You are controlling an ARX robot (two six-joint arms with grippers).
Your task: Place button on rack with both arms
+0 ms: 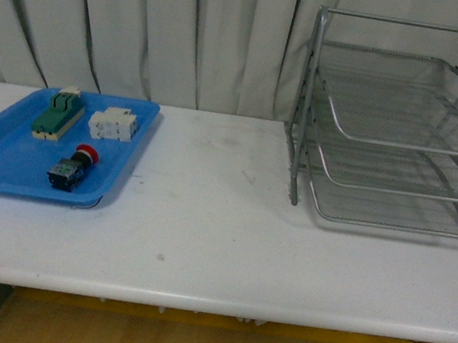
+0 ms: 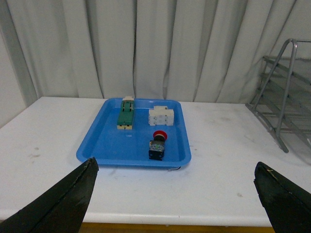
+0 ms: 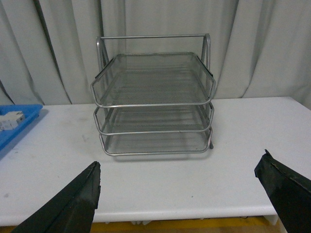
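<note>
The button (image 1: 71, 167), red cap on a dark body, lies in the near part of the blue tray (image 1: 4, 165) at the table's left; the left wrist view shows the button (image 2: 157, 144) too. The silver wire-mesh rack (image 1: 393, 125) stands at the back right, its three tiers empty, and faces the right wrist camera as the rack (image 3: 154, 102). My left gripper (image 2: 175, 194) is open, back near the table's front edge and well short of the tray. My right gripper (image 3: 180, 194) is open, also near the front edge, apart from the rack. Neither arm shows in the front view.
In the blue tray (image 2: 104, 145) also lie a green-and-beige terminal block (image 1: 59, 115) and a white blocky component (image 1: 113, 125). White curtains hang behind the table. The white tabletop (image 1: 207, 211) stretches between tray and rack.
</note>
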